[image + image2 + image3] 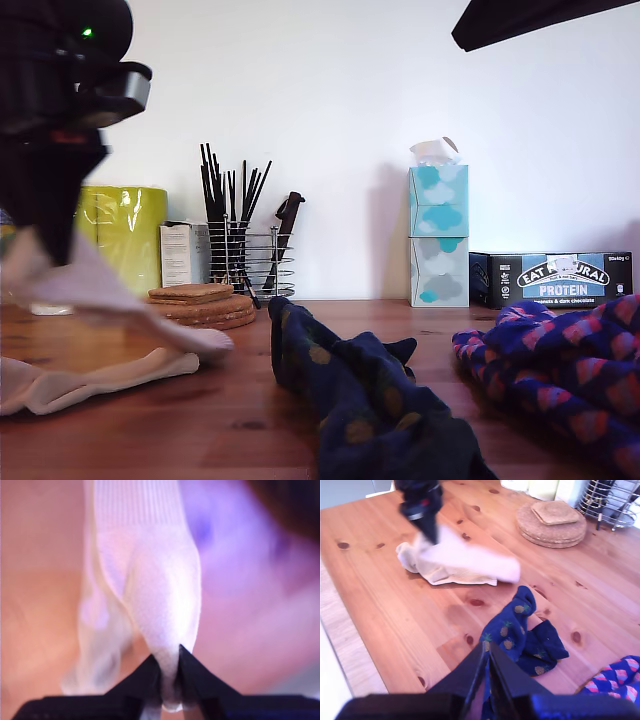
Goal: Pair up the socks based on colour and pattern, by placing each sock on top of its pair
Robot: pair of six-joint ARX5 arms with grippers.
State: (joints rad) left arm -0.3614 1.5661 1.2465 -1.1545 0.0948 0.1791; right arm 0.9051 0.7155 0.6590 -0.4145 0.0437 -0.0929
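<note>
Clamped jaws of my first gripper pinch one end of a pale sock. The sock hangs above the pine table at the exterior view's left, and its free end drapes down over a second pale sock lying flat there. My second gripper hangs above the navy spotted socks with its jaws drawn together and nothing seen between them. These socks lie heaped mid-table. The blue checked socks are piled at the exterior view's right. Along the table's back edge, against a white wall, stand a yellow-green pack of paper rolls, stacked cork coasters, a wire rack, tissue boxes and a protein-bar box.
</note>
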